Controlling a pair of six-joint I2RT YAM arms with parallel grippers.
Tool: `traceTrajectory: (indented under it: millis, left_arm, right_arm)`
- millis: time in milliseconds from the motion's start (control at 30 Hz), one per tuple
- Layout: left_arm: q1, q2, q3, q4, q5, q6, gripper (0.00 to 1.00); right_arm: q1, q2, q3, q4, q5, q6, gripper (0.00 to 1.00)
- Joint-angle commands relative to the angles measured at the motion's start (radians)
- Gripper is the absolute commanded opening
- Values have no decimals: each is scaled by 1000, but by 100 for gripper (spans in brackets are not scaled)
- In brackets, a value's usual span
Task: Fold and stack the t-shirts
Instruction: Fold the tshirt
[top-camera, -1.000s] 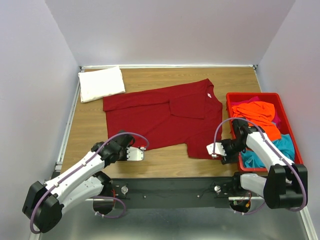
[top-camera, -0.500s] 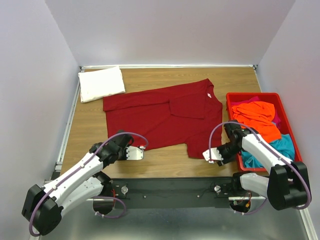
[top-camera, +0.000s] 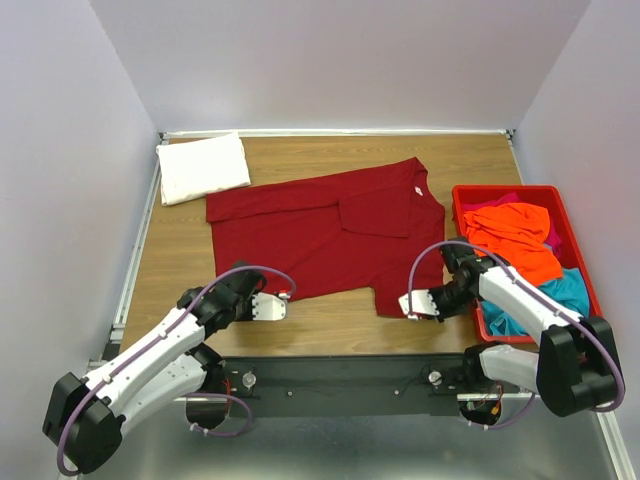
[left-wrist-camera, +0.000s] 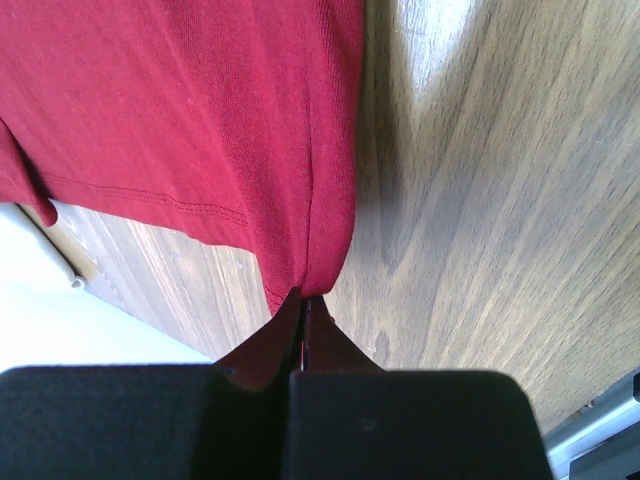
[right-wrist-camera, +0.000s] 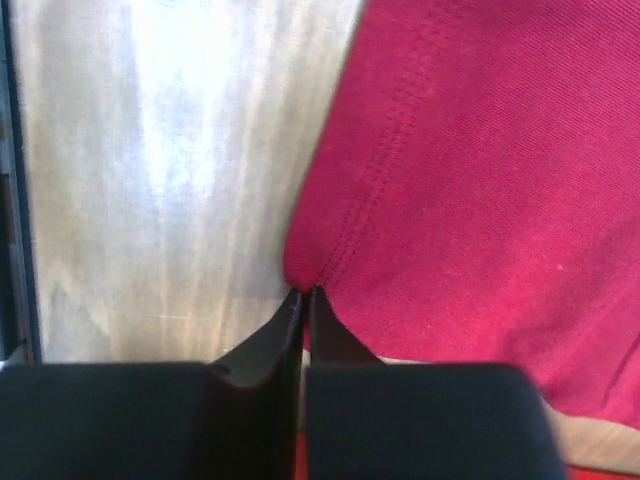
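A dark red t-shirt (top-camera: 320, 235) lies spread across the wooden table, one sleeve folded in over its chest. My left gripper (top-camera: 283, 303) is shut on the shirt's near left hem corner; the left wrist view shows the cloth (left-wrist-camera: 250, 130) bunched between the closed tips (left-wrist-camera: 303, 297). My right gripper (top-camera: 405, 304) sits at the near right hem corner. In the right wrist view its tips (right-wrist-camera: 303, 292) pinch the stitched hem (right-wrist-camera: 470, 200). A folded white t-shirt (top-camera: 203, 167) rests at the back left.
A red plastic bin (top-camera: 505, 189) stands at the right edge, holding crumpled orange (top-camera: 515, 235), teal (top-camera: 565, 290) and magenta (top-camera: 497, 201) shirts. My right forearm reaches out past the bin's near left corner. Walls enclose the table on three sides.
My right gripper moved down a little at the red shirt's near right corner and closed on the hem. The left arm stayed put.
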Motion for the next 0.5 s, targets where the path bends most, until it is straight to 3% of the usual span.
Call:
traceTrajectory:
  millis: [0, 467]
  left_arm:
    - [6, -15, 0, 1, 22, 4, 0]
    - [1, -34, 42, -1, 48, 2, 0]
  right_arm:
    - [6, 37, -43, 131, 61, 50, 3]
    - [4, -11, 317, 52, -53, 463, 0]
